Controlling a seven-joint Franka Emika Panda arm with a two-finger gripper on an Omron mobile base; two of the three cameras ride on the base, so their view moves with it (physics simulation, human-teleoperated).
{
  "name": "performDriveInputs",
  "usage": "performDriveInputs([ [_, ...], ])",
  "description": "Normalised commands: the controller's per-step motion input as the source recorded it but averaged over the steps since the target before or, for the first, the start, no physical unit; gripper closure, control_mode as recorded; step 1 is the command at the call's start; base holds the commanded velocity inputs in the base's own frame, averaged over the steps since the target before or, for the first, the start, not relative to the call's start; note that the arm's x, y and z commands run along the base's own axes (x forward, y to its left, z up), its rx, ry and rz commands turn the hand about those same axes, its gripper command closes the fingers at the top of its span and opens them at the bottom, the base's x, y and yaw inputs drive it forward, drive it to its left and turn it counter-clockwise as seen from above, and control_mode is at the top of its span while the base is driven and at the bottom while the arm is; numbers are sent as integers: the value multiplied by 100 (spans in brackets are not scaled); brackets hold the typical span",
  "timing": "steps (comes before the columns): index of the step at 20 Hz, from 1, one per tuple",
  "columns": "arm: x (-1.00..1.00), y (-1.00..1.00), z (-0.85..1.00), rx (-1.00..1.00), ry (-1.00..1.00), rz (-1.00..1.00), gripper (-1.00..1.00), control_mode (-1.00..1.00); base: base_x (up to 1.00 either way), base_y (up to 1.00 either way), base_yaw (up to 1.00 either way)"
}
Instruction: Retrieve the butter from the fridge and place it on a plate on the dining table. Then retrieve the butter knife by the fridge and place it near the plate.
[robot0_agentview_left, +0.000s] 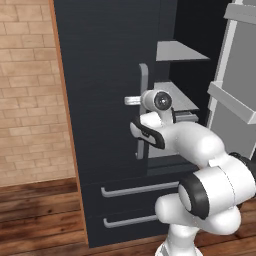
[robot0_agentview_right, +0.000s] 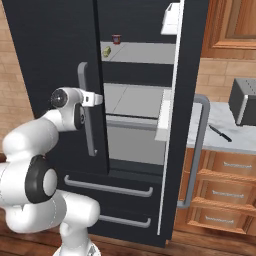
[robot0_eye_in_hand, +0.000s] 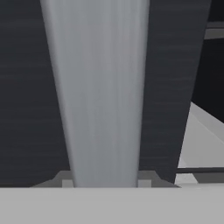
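Hand (robot0_eye_in_hand: 105, 181) straddles handle (robot0_eye_in_hand: 98, 87); butter (robot0_agentview_right: 106, 51) shelved.

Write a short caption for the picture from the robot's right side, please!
Robot gripper at the left door handle of the fridge, right door open, butter waiting on a shelf.

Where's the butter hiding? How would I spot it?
Look inside the open black fridge, on the highest grey shelf you can see. The butter is the tiny pale yellow stick lying there; the little jar behind it has a red lid.
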Motion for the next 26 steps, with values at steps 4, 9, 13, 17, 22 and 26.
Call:
performDriveInputs([
  [4,-21,21,41,0,9,0,100,-100,0,0,0],
  [9,-35,29,51,0,8,0,100,-100,0,0,0],
  [13,-42,34,55,0,12,-1,100,-100,0,0,0],
  [17,-52,38,54,0,15,-3,100,-100,0,0,0],
  [22,-62,45,46,0,19,-3,100,-100,0,0,0],
  [26,-75,67,26,-5,26,-2,100,-100,0,0,0],
])
